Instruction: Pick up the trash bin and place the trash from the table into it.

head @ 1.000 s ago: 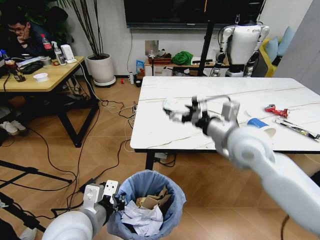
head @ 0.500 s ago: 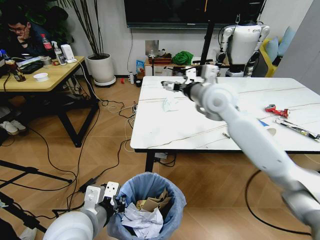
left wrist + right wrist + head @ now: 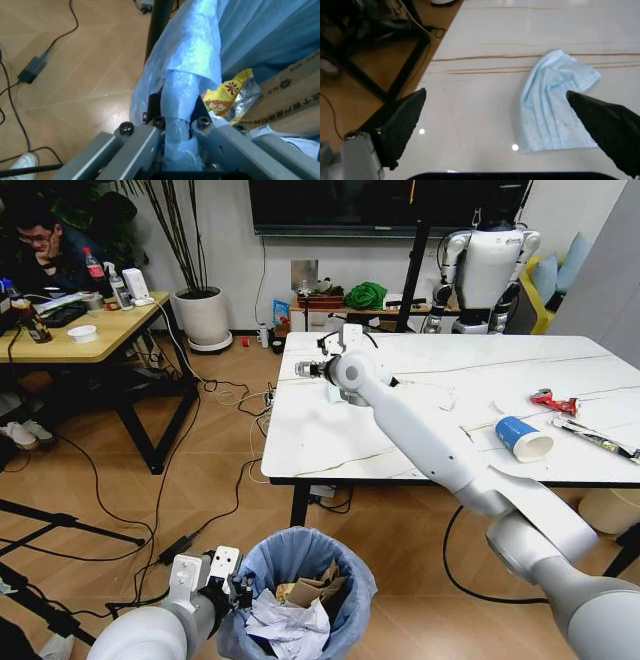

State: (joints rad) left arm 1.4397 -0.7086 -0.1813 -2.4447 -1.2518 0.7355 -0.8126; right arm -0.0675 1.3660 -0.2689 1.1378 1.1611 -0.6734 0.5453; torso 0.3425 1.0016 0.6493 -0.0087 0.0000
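Note:
The trash bin (image 3: 300, 580), lined with a light-blue bag (image 3: 240, 33), stands low in front of me with tissues and cardboard (image 3: 285, 101) inside. My left gripper (image 3: 215, 572) (image 3: 177, 150) is shut on its bagged rim. My right gripper (image 3: 305, 368) (image 3: 500, 123) reaches over the far left part of the table (image 3: 330, 445) (image 3: 485, 56), open, its fingers (image 3: 400, 120) on either side of a pale blue-white mask (image 3: 557, 101) (image 3: 334, 392) lying flat below. On the table's right lie a blue-and-white cup (image 3: 522, 438), a red wrapper (image 3: 553, 401) and a long packet (image 3: 597, 438).
A yellow wooden desk (image 3: 70, 330) stands at the left with cables over the floor beside it. A potted plant (image 3: 200, 315) and another robot (image 3: 485, 270) stand by the back wall. A cream bin (image 3: 610, 505) sits under the table's right end.
My right arm has swung from the table's near middle out to its far left part, over the mask. The bin and my left gripper have stayed put.

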